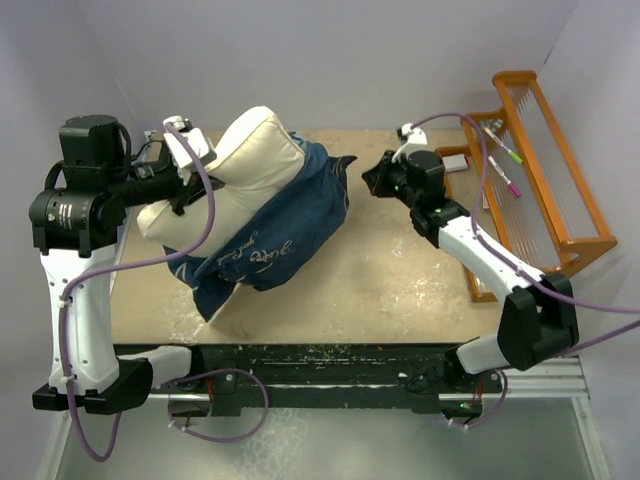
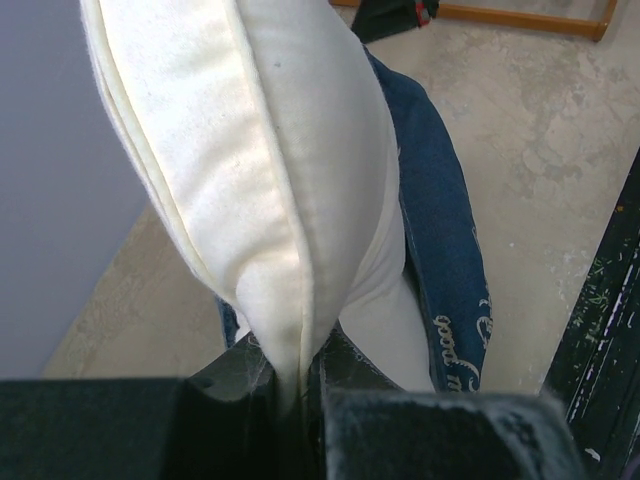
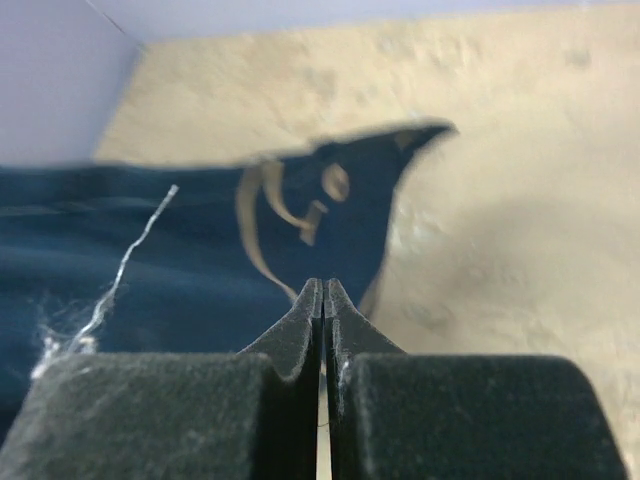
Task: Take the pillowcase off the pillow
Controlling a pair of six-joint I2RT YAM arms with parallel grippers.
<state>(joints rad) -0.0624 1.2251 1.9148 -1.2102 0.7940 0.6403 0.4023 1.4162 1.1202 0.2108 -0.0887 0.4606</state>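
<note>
The cream pillow (image 1: 250,160) stands tilted up at the back left of the table, about half out of the navy pillowcase (image 1: 285,225), which lies bunched around its lower end. My left gripper (image 1: 188,186) is shut on the pillow's seamed edge; in the left wrist view the seam (image 2: 285,330) runs down between the fingers (image 2: 230,400), with the pillowcase (image 2: 440,230) hanging to the right. My right gripper (image 1: 368,177) is shut and empty, just right of the pillowcase's far right corner. In the right wrist view its closed tips (image 3: 323,287) sit in front of the pillowcase (image 3: 150,260).
An orange wooden rack (image 1: 545,160) with coloured pens stands at the right edge of the table. A small grey-white object (image 1: 455,160) lies beside it. White walls close in the back and both sides.
</note>
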